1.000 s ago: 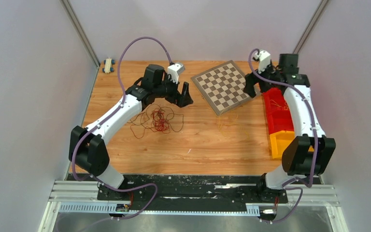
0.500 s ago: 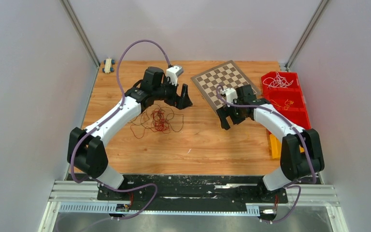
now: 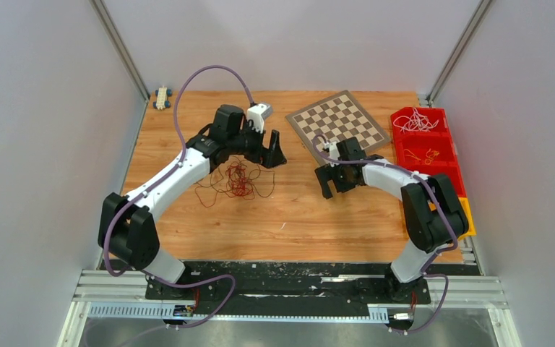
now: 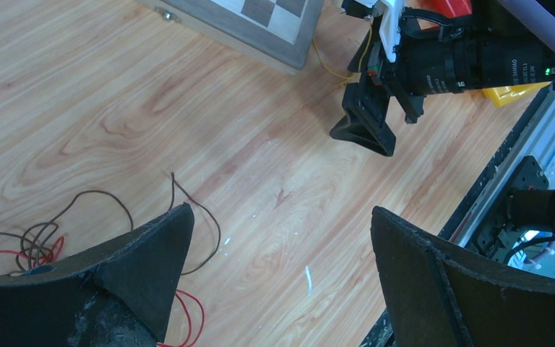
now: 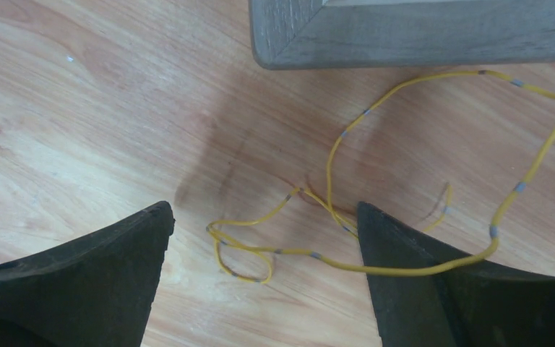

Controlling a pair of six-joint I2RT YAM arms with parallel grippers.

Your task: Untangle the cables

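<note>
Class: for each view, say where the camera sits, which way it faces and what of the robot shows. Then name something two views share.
Top external: above and behind the bases, looking down on the table; both arms show.
Left wrist: on the left arm, looking down past the open left gripper at red and brown cables and the right gripper.
Right wrist: on the right arm, facing down between its fingers at the yellow cable.
Shared: both wrist views show the chessboard corner.
</note>
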